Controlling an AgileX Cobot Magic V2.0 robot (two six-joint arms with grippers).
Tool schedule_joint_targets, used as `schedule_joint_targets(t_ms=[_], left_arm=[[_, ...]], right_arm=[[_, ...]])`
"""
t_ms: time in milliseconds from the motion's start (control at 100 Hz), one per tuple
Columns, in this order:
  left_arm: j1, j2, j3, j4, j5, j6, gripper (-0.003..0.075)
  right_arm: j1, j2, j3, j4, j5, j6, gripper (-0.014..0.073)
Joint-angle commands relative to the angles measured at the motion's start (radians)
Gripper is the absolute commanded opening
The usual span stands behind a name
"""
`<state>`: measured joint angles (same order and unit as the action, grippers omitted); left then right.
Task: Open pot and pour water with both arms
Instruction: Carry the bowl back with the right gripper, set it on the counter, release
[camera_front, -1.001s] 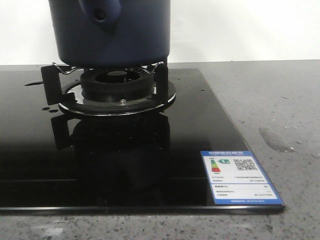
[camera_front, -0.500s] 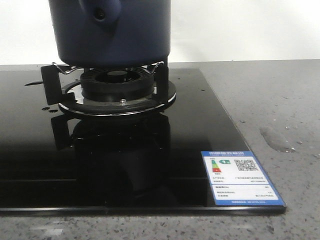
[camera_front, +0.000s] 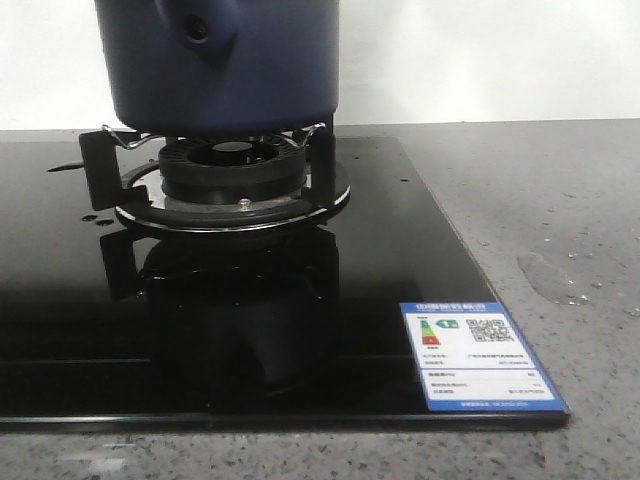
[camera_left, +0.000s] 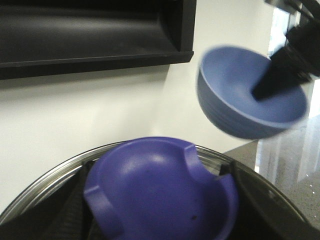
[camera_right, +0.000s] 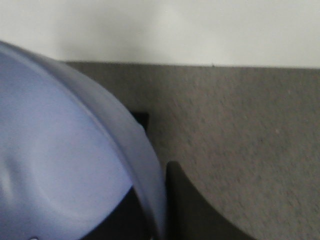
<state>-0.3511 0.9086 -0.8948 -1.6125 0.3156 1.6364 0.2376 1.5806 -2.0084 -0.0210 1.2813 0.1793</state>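
The desk (camera_front: 560, 190) is a grey speckled stone slab running back to a white wall, and a black glass cooktop (camera_front: 250, 330) lies flat on it, filling the left and middle. On the glass sit a round burner (camera_front: 233, 170) with its black pan supports carrying the pot (camera_front: 225, 65), and a blue-and-white energy label (camera_front: 483, 355) stuck near the front right corner. On the bare stone to the right of the glass is a small puddle of water (camera_front: 548, 277) with a few droplets near it.
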Motion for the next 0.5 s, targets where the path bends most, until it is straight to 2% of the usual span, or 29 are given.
schedule_joint_targets(t_ms=[0, 280, 490], left_arm=[[-0.019, 0.040, -0.067, -0.036, 0.047, 0.029, 0.0221], [-0.028, 0.216, -0.154, -0.047, 0.120, 0.033, 0.0221], [-0.028, 0.328, -0.225, -0.047, 0.178, 0.067, 0.0221]], right_arm=[[-0.041, -0.143, 0.151, 0.011, 0.034, -0.031, -0.0043], [-0.260, -0.423, 0.656, 0.021, -0.075, -0.093, -0.0043], [-0.408, -0.487, 0.919, 0.113, -0.155, -0.192, -0.0043]])
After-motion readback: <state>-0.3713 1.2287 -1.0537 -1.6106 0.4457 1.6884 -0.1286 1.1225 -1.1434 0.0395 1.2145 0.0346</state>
